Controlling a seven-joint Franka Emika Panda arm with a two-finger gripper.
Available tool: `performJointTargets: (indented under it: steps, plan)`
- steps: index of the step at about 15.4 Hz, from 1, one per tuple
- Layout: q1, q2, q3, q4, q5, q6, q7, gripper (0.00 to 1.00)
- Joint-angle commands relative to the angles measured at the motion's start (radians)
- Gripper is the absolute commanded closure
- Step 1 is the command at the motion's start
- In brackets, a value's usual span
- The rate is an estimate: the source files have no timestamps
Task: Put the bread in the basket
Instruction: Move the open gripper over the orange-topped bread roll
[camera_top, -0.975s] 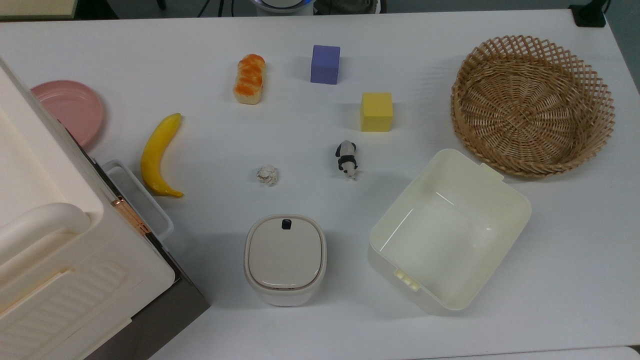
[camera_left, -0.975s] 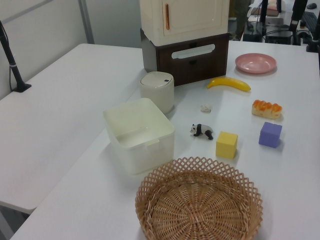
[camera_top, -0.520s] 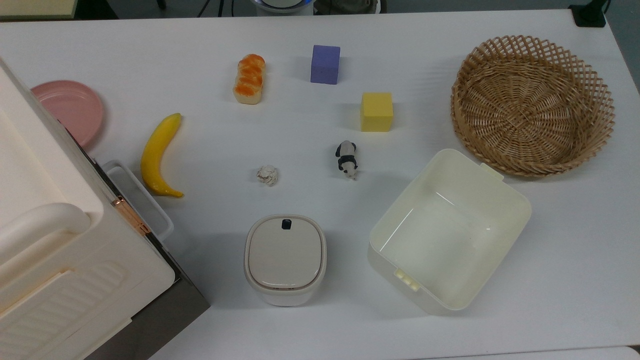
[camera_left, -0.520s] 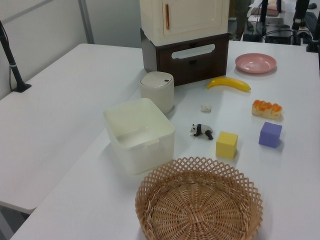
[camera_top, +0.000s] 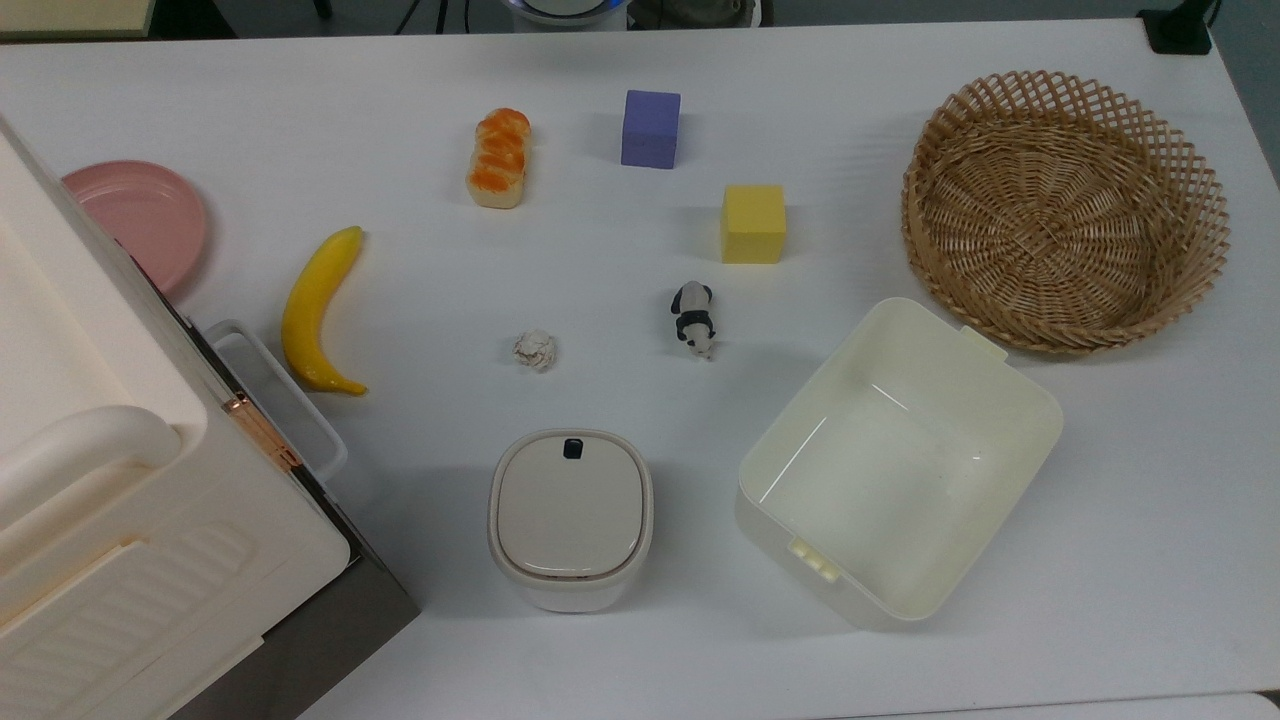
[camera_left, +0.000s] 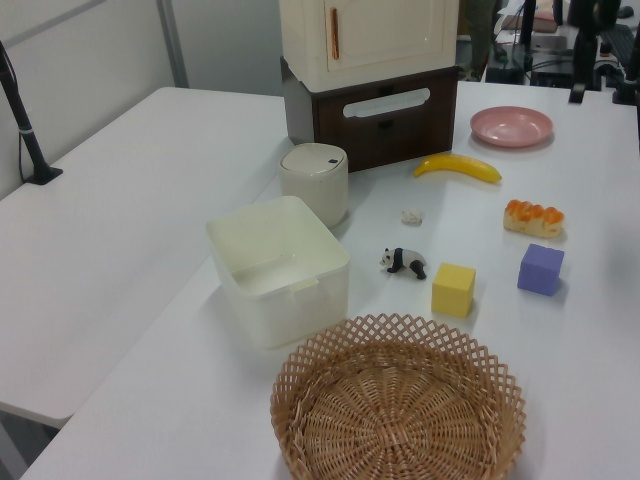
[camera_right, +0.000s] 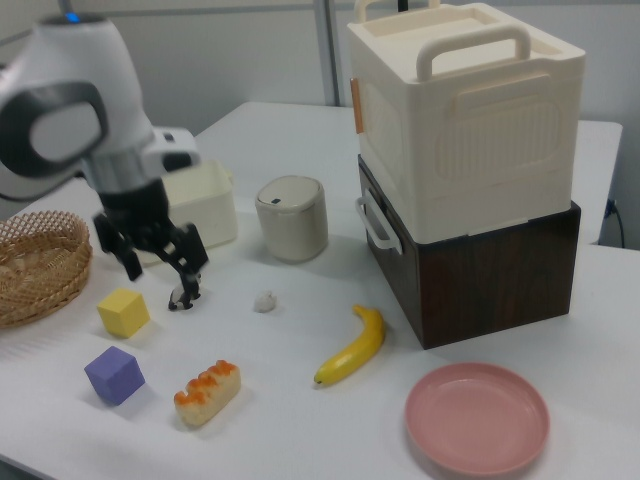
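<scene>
The bread (camera_top: 498, 158) lies on the white table, a small loaf with a glossy orange top, between the banana and the purple cube; it is also seen in the left view (camera_left: 534, 218) and the right view (camera_right: 207, 392). The round wicker basket (camera_top: 1065, 210) stands with nothing in it at the top view's right (camera_left: 398, 410) (camera_right: 40, 260). In the right view my gripper (camera_right: 162, 268) hangs open above the table near the panda figure, well apart from the bread, holding nothing.
A banana (camera_top: 315, 312), purple cube (camera_top: 650, 128), yellow cube (camera_top: 753, 223), panda figure (camera_top: 693, 317) and paper ball (camera_top: 535, 349) lie scattered. A cream tub (camera_top: 900, 460), lidded bin (camera_top: 570, 515), pink plate (camera_top: 135, 215) and a tall cream-and-brown cabinet (camera_right: 465, 170) stand around.
Nothing on the table has moved. In the left view a dark part of the arm at the top right has shifted left and lower.
</scene>
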Motion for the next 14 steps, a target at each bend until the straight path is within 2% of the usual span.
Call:
performJointTargets:
  steps: [1,5,10,14]
  plan:
    - [-0.017,0.084,0.008,-0.049,-0.004,0.114,-0.015,0.00]
    - [-0.018,0.154,0.024,-0.055,-0.004,0.172,0.008,0.00]
    - [-0.018,0.174,0.039,-0.150,-0.005,0.311,0.034,0.00]
    - [-0.017,0.244,0.045,-0.164,-0.007,0.368,0.036,0.00]
